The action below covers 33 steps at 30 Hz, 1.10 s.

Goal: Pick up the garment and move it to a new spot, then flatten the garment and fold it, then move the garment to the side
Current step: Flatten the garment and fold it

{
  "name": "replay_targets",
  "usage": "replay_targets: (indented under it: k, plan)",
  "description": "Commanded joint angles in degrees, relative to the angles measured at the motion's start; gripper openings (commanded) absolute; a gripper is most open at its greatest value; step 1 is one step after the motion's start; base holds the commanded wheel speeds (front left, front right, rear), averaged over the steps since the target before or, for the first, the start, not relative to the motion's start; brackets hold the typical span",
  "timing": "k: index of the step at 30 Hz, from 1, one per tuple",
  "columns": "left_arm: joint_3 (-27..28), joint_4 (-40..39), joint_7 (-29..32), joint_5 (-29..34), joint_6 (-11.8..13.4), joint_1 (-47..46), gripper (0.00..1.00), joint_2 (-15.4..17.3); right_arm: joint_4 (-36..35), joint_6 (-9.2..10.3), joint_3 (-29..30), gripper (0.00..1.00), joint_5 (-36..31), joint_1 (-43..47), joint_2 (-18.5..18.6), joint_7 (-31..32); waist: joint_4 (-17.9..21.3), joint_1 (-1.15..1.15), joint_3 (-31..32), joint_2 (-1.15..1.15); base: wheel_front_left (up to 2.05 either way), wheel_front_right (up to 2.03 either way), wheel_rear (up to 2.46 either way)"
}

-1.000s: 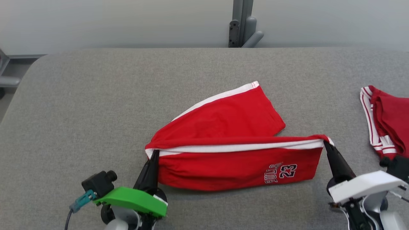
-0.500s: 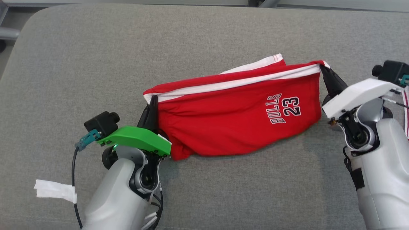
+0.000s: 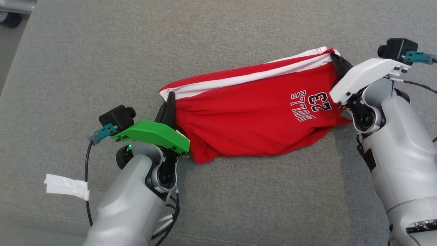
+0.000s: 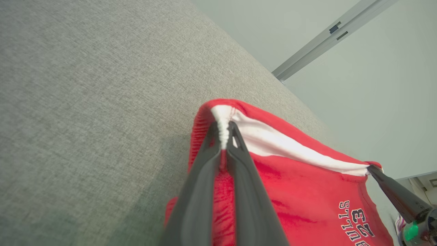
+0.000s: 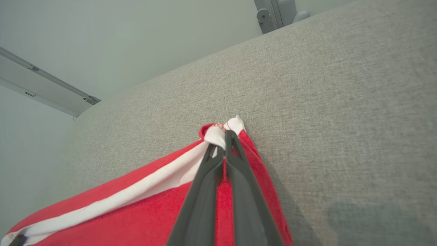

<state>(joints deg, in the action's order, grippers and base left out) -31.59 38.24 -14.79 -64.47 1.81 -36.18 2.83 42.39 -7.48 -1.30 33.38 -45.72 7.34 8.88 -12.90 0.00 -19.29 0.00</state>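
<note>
The left gripper (image 4: 223, 133) pinches one white-banded corner of the red garment (image 3: 245, 116) in tight-pressed jaws; the cloth stretches from them across to the right gripper (image 5: 223, 138), whose jaws clamp the opposite corner, its body sagging below both toward the grey table (image 3: 102, 61)

Garment (image 4: 307, 191) lettering (image 4: 356, 222) partly beyond bottom edge
</note>
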Motion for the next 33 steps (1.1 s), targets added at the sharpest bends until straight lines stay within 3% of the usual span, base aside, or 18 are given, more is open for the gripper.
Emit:
replay_targets:
  k: [1, 2, 4, 5, 6, 7, 8, 9, 17, 23, 29, 33]
  plan:
    - [-0.3, 0.42, -0.44, -0.6, 0.3, -1.24, 0.0, 0.16, 1.46, -0.01, -0.28, 0.0, -0.83, -1.46, 0.56, -1.39, -0.23, 0.0, -0.2, 0.0, 0.0, 0.0, 0.0]
    - [-0.34, 0.52, -0.39, -0.75, 0.34, -1.49, 0.0, 0.16, 2.62, -0.01, -0.37, 0.03, -1.11, -2.16, 0.66, -2.31, -0.3, 0.0, -0.23, 0.0, 0.0, 0.0, 0.0]
    - [-0.17, 0.64, -0.41, -0.73, 0.68, -1.7, 0.09, 0.17, 4.76, -0.01, -0.82, 0.36, -1.41, -3.39, 0.65, -3.91, -0.36, 0.0, -0.25, 0.0, 0.0, 0.0, 0.0]
    - [-0.27, 0.79, -0.43, -0.88, 0.79, -1.66, 0.19, 0.18, 5.66, -0.01, -1.2, 0.49, -1.45, -4.06, 0.67, -4.6, -0.37, 0.0, -0.27, 0.0, 0.0, 0.0, 0.0]
    - [-0.33, 0.85, -0.43, -0.94, 0.85, -1.66, 0.35, 0.17, 6.34, -0.01, -1.77, 0.95, -1.46, -4.61, 0.6, -5.27, -0.38, 0.0, -0.32, 0.0, 0.0, 0.0, 0.0]
    - [-0.4, 0.9, -0.43, -0.89, 0.9, -1.64, 0.56, 0.18, 7.07, -0.01, -2.33, 1.0, -1.2, -5.07, 0.49, -5.8, -0.39, 0.0, -0.36, 0.0, 0.0, 0.0, 0.0]
    - [-0.67, 0.93, -0.44, -0.8, 0.87, -1.46, 0.97, 0.17, 7.64, -0.01, -2.88, 1.0, -0.89, -5.41, 0.39, -6.33, -0.39, 0.0, -0.38, 0.0, 0.0, 0.0, 0.0]
    - [-0.96, 0.87, -0.44, -0.82, 0.7, -1.2, 1.0, 0.16, 8.1, -0.01, -3.56, 1.0, -0.85, -5.75, 0.47, -6.98, -0.39, 0.0, -0.41, 0.0, 0.0, 0.0, 0.0]
    - [-0.13, -0.64, -0.4, 3.78, 0.18, 1.9, 1.0, 0.17, 9.43, -0.01, -8.8, 1.0, -0.01, -5.97, 1.77, -11.22, 0.02, 0.0, -0.19, 0.0, 0.0, 0.0, 0.0]
    - [3.66, -5.88, -0.4, 12.26, -0.13, 6.86, 1.0, 1.06, 6.81, -0.01, -13.86, 1.0, 1.74, -3.58, 4.82, -14.19, 0.91, 0.0, 1.13, 0.0, 0.0, 0.0, 0.0]
    - [7.28, -14.42, -0.4, 22.43, 1.32, 12.58, 1.0, 2.22, 4.99, -0.01, -17.41, 1.0, 2.95, 0.83, 8.4, -16.34, 1.59, 0.0, 3.02, 0.0, 0.0, 0.0, 0.0]
    - [9.64, -19.57, -0.4, 26.71, 1.76, 16.54, 1.0, 2.47, 5.71, -0.01, -18.83, 1.0, 3.68, 3.76, 8.25, -15.64, 2.05, 0.0, 4.04, 0.0, 0.0, 0.0, 0.0]
